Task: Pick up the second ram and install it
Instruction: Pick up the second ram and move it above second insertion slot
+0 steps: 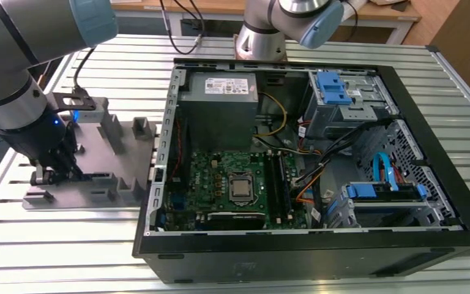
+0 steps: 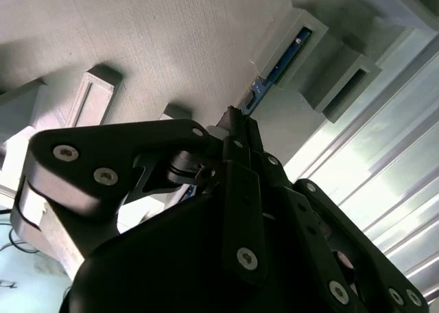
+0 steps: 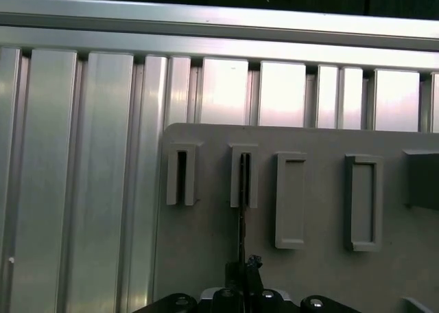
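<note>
While the claw (image 2: 239, 121) is clamped on the middle of the second ram (image 2: 282, 60) | ram stands on edge in a slot of the grey holder (image 1: 108, 150) | holder lies on the table (image 1: 63, 236), at the exterior view's left of the open computer case (image 1: 300, 251)

My claw (image 2: 241, 121) is a mass of black links and screw heads in the second wrist view. Its tips are drawn together onto the middle of the second ram (image 2: 281, 62). The stick, seen edge-on and showing green and blue, runs away from me with its far end seated in a raised slotted block (image 2: 317, 44) of the grey fixture plate (image 2: 151, 31). Another slotted block (image 2: 92, 93) stands empty nearby. Beyond the plate's edge lies the ribbed metal surface (image 2: 384, 182).
</note>
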Robot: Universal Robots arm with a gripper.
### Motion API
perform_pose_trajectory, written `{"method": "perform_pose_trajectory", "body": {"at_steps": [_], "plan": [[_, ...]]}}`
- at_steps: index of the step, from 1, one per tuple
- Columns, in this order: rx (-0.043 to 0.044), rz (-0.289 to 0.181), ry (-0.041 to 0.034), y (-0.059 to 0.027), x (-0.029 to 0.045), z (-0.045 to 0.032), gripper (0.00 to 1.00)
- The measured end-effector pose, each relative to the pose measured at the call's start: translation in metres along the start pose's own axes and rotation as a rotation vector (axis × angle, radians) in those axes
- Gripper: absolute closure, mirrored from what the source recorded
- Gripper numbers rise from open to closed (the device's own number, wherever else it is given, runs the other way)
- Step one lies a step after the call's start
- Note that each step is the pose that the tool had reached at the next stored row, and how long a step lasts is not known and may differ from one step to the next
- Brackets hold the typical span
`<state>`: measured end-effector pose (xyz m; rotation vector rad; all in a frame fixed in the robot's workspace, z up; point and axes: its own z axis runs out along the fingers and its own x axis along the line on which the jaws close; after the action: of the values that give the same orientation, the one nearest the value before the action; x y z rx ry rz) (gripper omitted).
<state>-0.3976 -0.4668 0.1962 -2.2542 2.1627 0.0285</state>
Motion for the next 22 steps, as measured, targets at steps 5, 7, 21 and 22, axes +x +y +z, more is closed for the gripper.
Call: {"method": "perform_pose_trajectory", "body": {"at_steps": [5,7,21,22], "plan": [[0.0001,0.000,-0.0033,0.0000,0.0000,0.0000,0.87],[0.0002,0.000,-0.0043,0.0000,0.0000,0.0000,0.87],[0.0004,0.000,-0.0071,0.0000,-0.0002,-0.0095,0.87],[0.0004,0.000,-0.0071,0.0000,-0.0003,-0.0112,0.87]]}}
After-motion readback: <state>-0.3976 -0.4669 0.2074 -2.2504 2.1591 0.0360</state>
